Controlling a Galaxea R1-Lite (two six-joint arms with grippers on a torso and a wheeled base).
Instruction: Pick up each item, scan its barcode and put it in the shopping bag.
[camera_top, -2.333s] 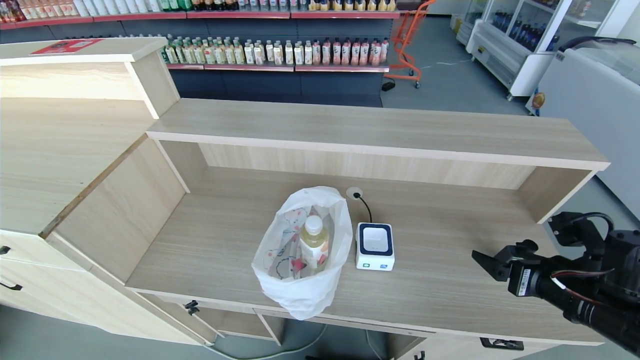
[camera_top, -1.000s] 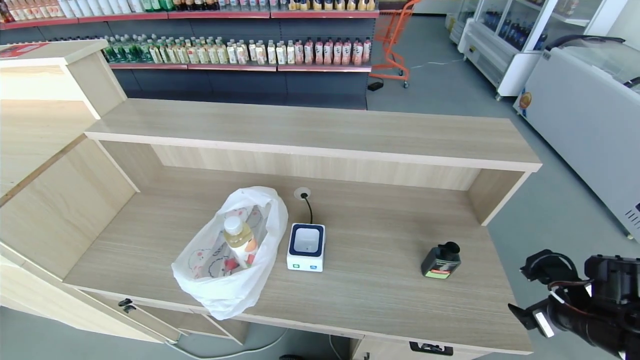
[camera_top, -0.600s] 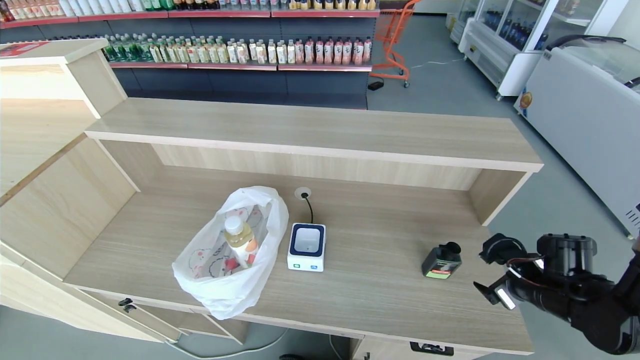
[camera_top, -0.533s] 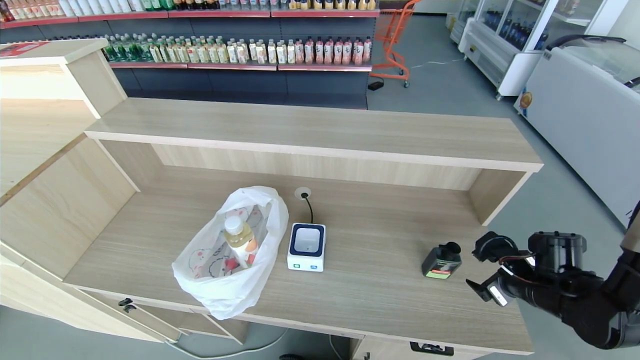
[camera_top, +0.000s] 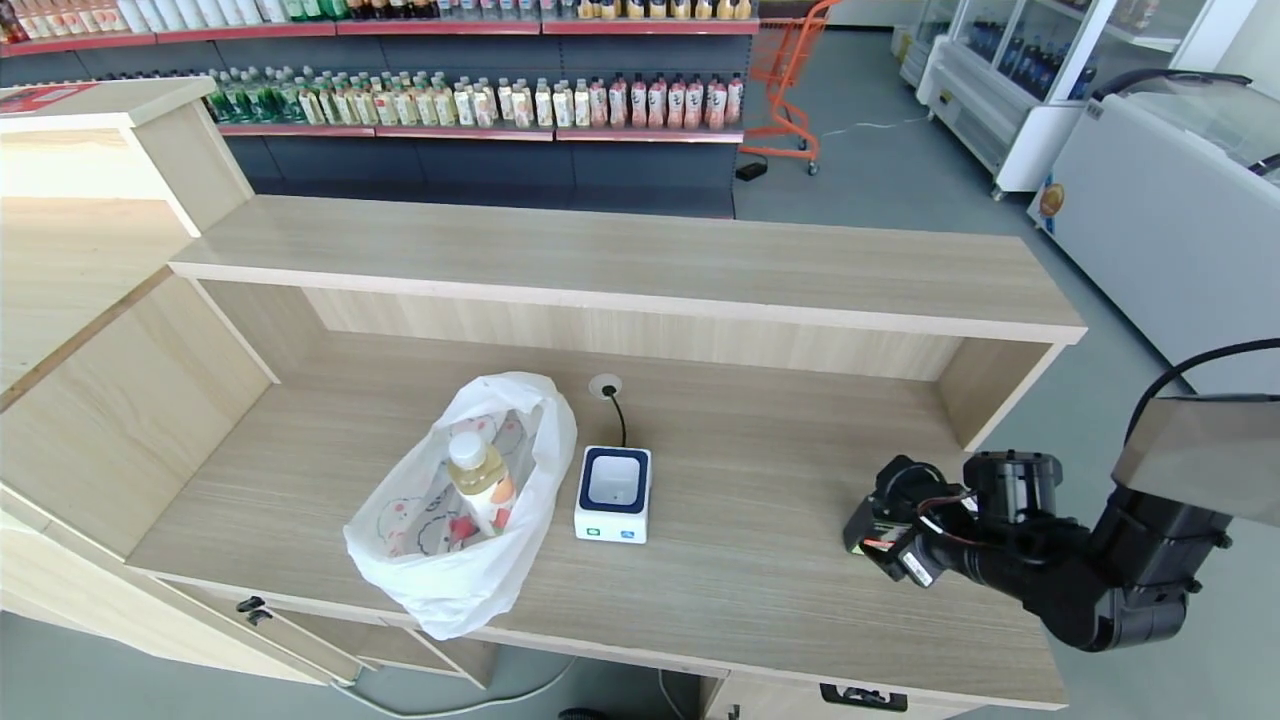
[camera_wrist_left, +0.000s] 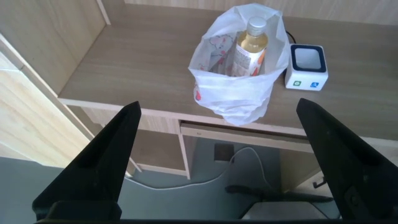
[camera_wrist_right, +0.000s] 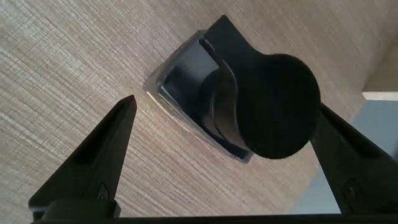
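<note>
Right gripper (camera_top: 890, 525) open, spread astride dark bottle (camera_top: 858, 530) near right end of counter (camera_top: 760, 600).
Right wrist view: bottle between fingers (camera_wrist_right: 93, 168), not clamped. Head view: shopping bag (camera_top: 440, 590), scanner (camera_top: 612, 495) well left.

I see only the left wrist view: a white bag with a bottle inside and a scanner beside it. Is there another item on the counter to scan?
Observer: Yes. A small dark bottle stands on the counter, far to the right of the scanner.
Operator: Where is the right gripper?
Observer: The right gripper is at that bottle, low over the counter.
Operator: Has it closed on the bottle?
Observer: No. In the right wrist view the jaws are open, one on each side of the black cap, and bare counter shows between one jaw and the bottle.
</note>
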